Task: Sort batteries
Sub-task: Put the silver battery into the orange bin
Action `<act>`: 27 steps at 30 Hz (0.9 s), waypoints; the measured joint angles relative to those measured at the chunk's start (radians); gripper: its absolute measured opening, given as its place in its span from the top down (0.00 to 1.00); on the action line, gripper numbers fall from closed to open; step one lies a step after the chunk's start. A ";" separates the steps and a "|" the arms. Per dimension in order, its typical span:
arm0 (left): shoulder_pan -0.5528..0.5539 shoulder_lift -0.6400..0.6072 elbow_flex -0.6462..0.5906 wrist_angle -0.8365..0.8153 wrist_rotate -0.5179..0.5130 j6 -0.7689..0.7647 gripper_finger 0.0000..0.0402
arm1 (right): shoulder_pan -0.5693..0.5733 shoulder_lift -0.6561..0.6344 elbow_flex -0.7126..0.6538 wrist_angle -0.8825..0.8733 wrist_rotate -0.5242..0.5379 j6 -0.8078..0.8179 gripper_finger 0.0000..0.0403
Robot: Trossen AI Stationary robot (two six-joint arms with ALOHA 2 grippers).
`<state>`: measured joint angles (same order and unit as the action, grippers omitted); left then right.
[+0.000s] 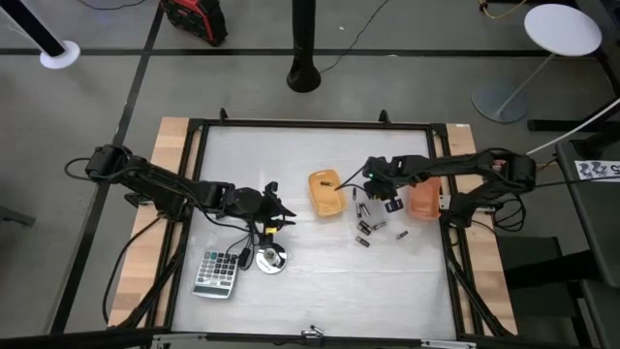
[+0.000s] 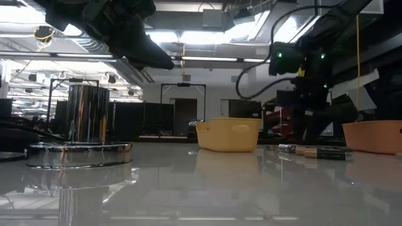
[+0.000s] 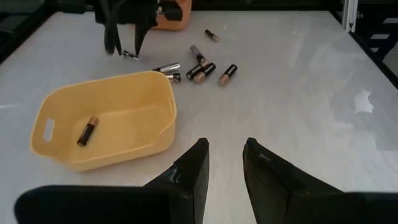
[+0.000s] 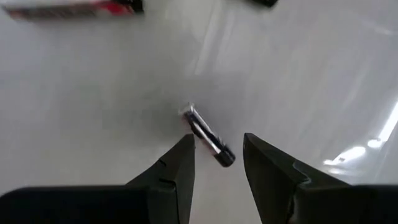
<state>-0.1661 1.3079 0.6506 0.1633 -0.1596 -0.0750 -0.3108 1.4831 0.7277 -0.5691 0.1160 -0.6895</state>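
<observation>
Several small batteries (image 1: 366,225) lie loose on the white table between a yellow bin (image 1: 326,194) and an orange bin (image 1: 424,200); in the left wrist view they show as a cluster of batteries (image 3: 200,70). One battery (image 3: 87,130) lies inside the yellow bin (image 3: 106,118). My right gripper (image 1: 373,186) is open, pointing down over a silvery battery (image 4: 207,137) that lies flat on the table. Its fingertips (image 4: 183,152) stand on either side of the battery's near end without touching it. My left gripper (image 3: 224,162) is open and empty, left of the yellow bin.
A calculator (image 1: 216,273) and a round shiny disc with a cable (image 1: 271,260) lie near the table's front left; the disc (image 2: 78,150) looms large in the low view. A black frame (image 1: 446,136) borders the table. Bare surface stretches along the far and near sides.
</observation>
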 joint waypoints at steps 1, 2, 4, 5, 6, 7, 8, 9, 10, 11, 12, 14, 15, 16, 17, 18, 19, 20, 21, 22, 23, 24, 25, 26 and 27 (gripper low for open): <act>0.000 0.000 0.000 0.005 0.000 0.000 0.78 | -0.001 0.010 0.000 0.000 -0.003 0.000 0.67; 0.000 0.000 0.000 0.006 0.000 0.000 0.78 | 0.000 0.019 0.000 -0.001 -0.004 0.000 0.67; 0.000 0.000 0.000 0.003 0.000 0.000 0.78 | 0.002 0.030 0.002 -0.001 -0.007 -0.005 0.67; 0.000 0.000 0.000 0.003 0.000 0.000 0.78 | 0.002 0.034 0.004 -0.001 -0.011 -0.013 0.67; 0.000 0.000 0.000 0.003 0.000 0.002 0.78 | 0.002 0.036 0.004 -0.001 -0.015 -0.023 0.67; 0.000 0.000 0.000 0.003 0.000 0.004 0.78 | 0.002 0.036 0.003 0.000 -0.017 -0.024 0.68; 0.000 0.000 0.000 0.004 0.000 0.009 0.78 | 0.002 0.037 0.003 0.000 -0.017 -0.025 0.68; 0.000 0.000 0.000 0.005 0.000 0.013 0.78 | 0.002 0.037 0.003 0.000 -0.020 -0.025 0.69; 0.000 0.000 0.000 0.006 0.000 0.019 0.78 | 0.002 0.037 0.003 -0.001 -0.023 -0.025 0.71; 0.000 0.000 0.000 0.006 0.000 0.023 0.78 | 0.002 0.037 0.003 -0.002 -0.023 -0.025 0.73; 0.000 0.000 0.000 0.006 0.000 0.023 0.78 | 0.002 0.038 0.003 -0.004 -0.025 -0.024 0.76; 0.000 0.000 0.000 0.006 0.000 0.023 0.78 | 0.002 0.038 0.002 -0.006 -0.031 -0.019 0.82; 0.000 0.000 0.000 0.006 0.000 0.023 0.78 | 0.002 0.038 0.002 -0.008 -0.033 -0.014 0.86; 0.000 0.000 0.000 0.006 0.000 0.023 0.78 | 0.002 0.038 0.002 -0.009 -0.031 0.001 0.90; 0.000 0.000 0.000 0.006 0.000 0.023 0.78 | 0.002 0.039 0.002 -0.009 -0.029 0.011 0.93; 0.000 0.000 0.000 0.006 0.000 0.023 0.78 | 0.002 0.039 0.002 -0.009 -0.029 0.025 0.96; 0.000 0.000 0.000 0.006 0.000 0.023 0.78 | 0.002 0.039 0.002 -0.008 -0.030 0.033 0.98; 0.000 0.000 0.000 0.006 0.000 0.023 0.78 | 0.002 0.039 0.002 -0.008 -0.030 0.039 0.98; 0.000 0.000 0.000 0.006 0.000 0.023 0.78 | 0.003 0.039 0.002 -0.008 -0.029 0.053 0.97; 0.000 0.000 0.000 0.006 0.000 0.023 0.78 | 0.003 0.039 0.002 -0.008 -0.029 0.066 0.96; 0.000 0.000 0.000 0.006 0.000 0.022 0.78 | 0.003 0.039 0.001 -0.008 -0.030 0.080 0.95; 0.000 0.000 0.000 0.006 0.000 0.021 0.78 | 0.003 0.040 0.001 -0.008 -0.030 0.086 0.95; 0.000 0.000 0.000 0.006 0.000 0.021 0.78 | 0.003 0.040 0.001 -0.008 -0.030 0.087 0.95; 0.000 0.000 0.000 0.006 0.000 0.021 0.78 | 0.003 0.040 0.001 -0.008 -0.030 0.087 0.95; 0.000 0.000 0.000 0.006 0.000 0.021 0.78 | 0.003 0.040 0.001 -0.009 -0.030 0.088 0.96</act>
<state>-0.1658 1.3083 0.6506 0.1690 -0.1596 -0.0540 -0.3080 1.5227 0.7291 -0.5781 0.0864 -0.6018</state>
